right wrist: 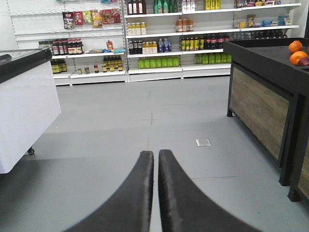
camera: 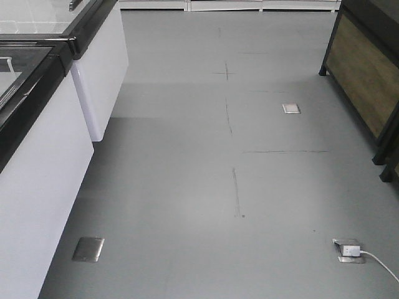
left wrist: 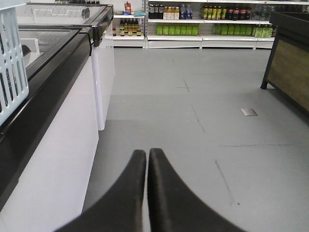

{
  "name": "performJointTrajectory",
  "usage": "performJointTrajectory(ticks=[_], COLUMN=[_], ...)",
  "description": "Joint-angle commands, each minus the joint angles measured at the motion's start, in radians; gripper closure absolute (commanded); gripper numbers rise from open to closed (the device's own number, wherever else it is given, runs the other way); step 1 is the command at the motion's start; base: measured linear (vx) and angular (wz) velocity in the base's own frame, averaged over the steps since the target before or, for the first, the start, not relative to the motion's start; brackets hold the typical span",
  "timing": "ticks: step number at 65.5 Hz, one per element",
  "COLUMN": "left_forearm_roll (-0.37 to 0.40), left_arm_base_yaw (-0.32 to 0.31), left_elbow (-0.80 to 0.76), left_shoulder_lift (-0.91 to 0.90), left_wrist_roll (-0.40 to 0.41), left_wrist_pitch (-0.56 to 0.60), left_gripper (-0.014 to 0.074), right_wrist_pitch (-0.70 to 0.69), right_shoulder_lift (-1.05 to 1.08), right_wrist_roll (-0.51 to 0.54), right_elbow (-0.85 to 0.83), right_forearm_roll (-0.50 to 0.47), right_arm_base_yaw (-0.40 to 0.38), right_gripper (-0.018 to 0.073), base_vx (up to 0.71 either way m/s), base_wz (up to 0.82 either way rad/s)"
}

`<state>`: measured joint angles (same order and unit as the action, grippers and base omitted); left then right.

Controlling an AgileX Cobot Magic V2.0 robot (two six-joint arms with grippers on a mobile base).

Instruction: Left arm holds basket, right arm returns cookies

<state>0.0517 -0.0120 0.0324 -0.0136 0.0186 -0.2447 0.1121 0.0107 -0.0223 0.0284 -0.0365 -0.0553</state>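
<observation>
Front view: mostly grey floor [camera: 187, 187] is being shown here. White chest freezers [camera: 37, 187] with black rims are being lined up along the left side, and a wood-panelled display stand [camera: 368, 81] on black legs is being caught at the right edge. A metal floor plate [camera: 88, 249] is being seen near the bottom left by the freezers, and a white plug [camera: 349, 250] with its cable is being fed into a floor socket at the lower right. No arm is being picked up in this one.

Left wrist view: the left fingers [left wrist: 140, 164] are being pressed together tip to tip with only a hairline gap, and nothing is being gripped between them. They're being pointed out over the floor, just beside the front wall of the nearest freezer. The basket [left wrist: 10, 63], light blue with slotted sides, is being cropped by the top left corner of the picture, up over the near end of that freezer's black rim. Whether it's being rested on the lid can't be told. It's well apart from the fingers. Shelves [left wrist: 193, 37] full of bottles [left wrist: 176, 30] are being shown along the back wall.

Right wrist view: the right fingers [right wrist: 147, 166] are being squeezed together the same way, with nothing between them, aimed down the aisle. Oranges [right wrist: 295, 52] are being displayed on top of the stand at the right.
</observation>
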Motion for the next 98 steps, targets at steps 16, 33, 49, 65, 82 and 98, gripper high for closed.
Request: performJointTrajectory(ticks=[16,33,49,65,82,98], left_forearm_roll=[0.001,-0.001,0.001,0.001,0.001,0.0], left_arm_base_yaw=[-0.006,-0.006,-0.006,-0.006,-0.006,-0.006], left_elbow=[-0.029,-0.029,-0.029,-0.029,-0.039,-0.125], left_shoulder_lift=[-0.011,-0.011,-0.011,-0.011,-0.011,-0.011], left_wrist_roll=[-0.002,-0.003,-0.003,0.006,0.102,0.107], left_wrist_pitch=[0.071,0.088,0.253,0.455,0.747,0.865], left_gripper=[0.0602,0.0602,0.0602,0.0601,0.0601,0.0601], right_wrist_pitch=[-0.072,-0.072,-0.072,-0.072,-0.072,-0.072], right_shoulder_lift=[0.013,0.013,0.013,0.013,0.013,0.013], right_wrist_roll=[0.007,0.007,0.007,0.007,0.007,0.007], right_elbow=[0.017,0.017,0.017,0.017,0.017,0.017], right_forearm_roll=[0.001,0.001,0.001,0.001,0.001,0.001], right_arm_base_yaw=[-0.004,-0.004,-0.004,-0.004,-0.004,-0.004], right_gripper=[0.0566,0.0566,0.0566,0.0566,0.0566,0.0566], base_vx=[0.0,0.0,0.0,0.0,0.0,0.0], base_wz=[0.0,0.0,0.0,0.0,0.0,0.0])
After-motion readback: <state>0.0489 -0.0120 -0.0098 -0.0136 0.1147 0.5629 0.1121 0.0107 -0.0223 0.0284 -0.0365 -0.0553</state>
